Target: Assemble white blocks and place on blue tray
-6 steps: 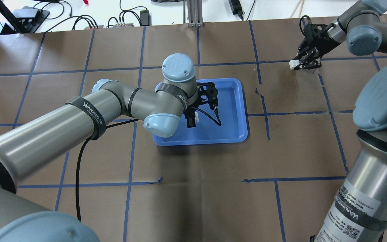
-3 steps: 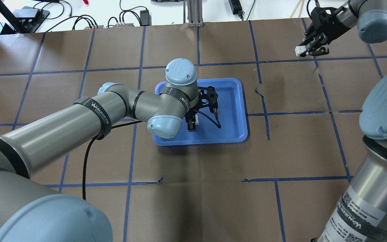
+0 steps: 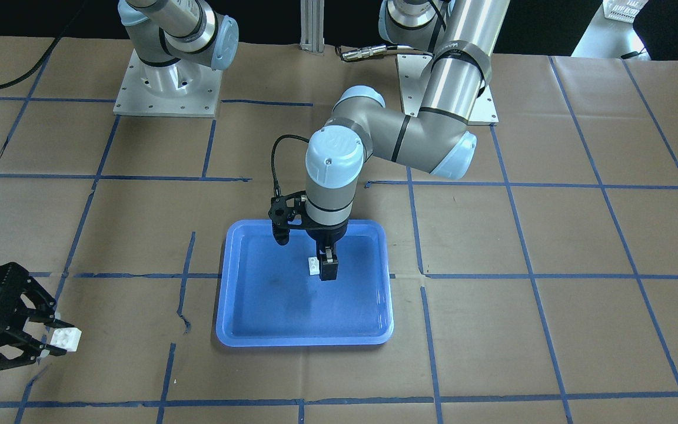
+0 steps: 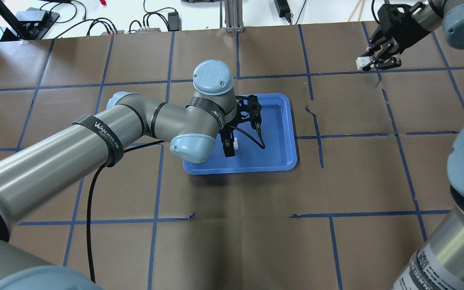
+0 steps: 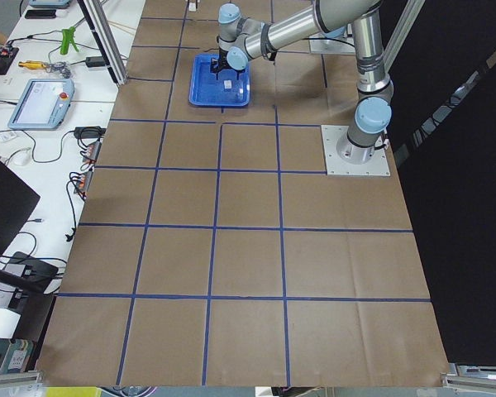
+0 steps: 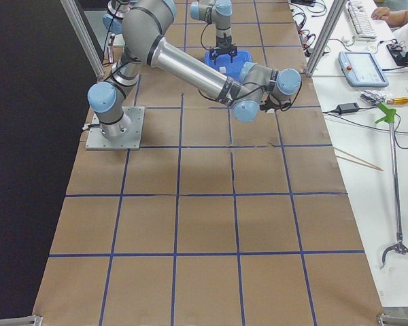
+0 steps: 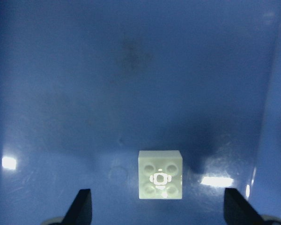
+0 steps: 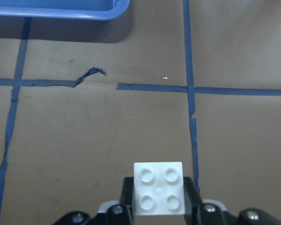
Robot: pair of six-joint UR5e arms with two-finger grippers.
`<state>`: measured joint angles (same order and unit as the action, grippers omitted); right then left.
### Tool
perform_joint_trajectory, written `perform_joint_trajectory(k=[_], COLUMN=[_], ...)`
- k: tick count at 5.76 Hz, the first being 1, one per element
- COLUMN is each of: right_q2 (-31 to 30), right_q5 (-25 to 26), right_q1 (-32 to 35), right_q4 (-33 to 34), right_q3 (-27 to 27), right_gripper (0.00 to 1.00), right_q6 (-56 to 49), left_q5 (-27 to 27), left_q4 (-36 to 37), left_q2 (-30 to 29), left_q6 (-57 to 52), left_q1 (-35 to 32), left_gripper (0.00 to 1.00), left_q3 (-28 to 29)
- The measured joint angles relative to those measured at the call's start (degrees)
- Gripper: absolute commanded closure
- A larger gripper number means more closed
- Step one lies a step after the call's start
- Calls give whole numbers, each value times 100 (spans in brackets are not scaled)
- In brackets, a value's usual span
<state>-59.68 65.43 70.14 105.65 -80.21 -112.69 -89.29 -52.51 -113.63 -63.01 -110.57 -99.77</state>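
One white block [image 7: 160, 174] lay in the blue tray [image 3: 239, 318] under the open left end effector [image 7: 158, 208]; the second white block [image 8: 158, 187], clamped by the right end effector [image 3: 56, 340], was judged due for pressing on

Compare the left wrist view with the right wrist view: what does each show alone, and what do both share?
Left wrist only: the first white block lying on the floor of the blue tray, below the open left end effector. Right wrist only: the second white block gripped in the right end effector, above brown paper crossed by blue tape lines. Both: one studded white block and some of the blue tray.
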Motion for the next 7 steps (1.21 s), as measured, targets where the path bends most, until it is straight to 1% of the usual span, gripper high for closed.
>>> perform_joint_trajectory(k=[1,2,3,4,5,6,7], right_q2=[-285,-623,-932,-1074,-1084,-1022,-892], right_q5=[-136,-336,-549,-687,-734,-747,-748], right_q1=[22,103,349,729,1243,1765,2149], right_q4=[-5,26,270,798,1443,2000,2537], right_q3=[-491,-1105,-1719,-2160,-2484,-2688,-2779], right_gripper=[70,70,68,68,68,68,68], right_q6=[14,5,5,213,695,1204,1757], left_q5=[-2,0,33,47,17,-42,-123], left_q4=[-913,-2088,-3000,-3352,-3545,-3686,-3727], left_q2=[532,1008,1363,1559,1656,1732,1855], left_q6=[27,78,167,254,423,1033,2202], left_q1=[79,264,434,499,527,558,608], left_gripper=[1,1,1,1,1,1,1], left_q3=[261,696,1056,1162,1138,1120,1111])
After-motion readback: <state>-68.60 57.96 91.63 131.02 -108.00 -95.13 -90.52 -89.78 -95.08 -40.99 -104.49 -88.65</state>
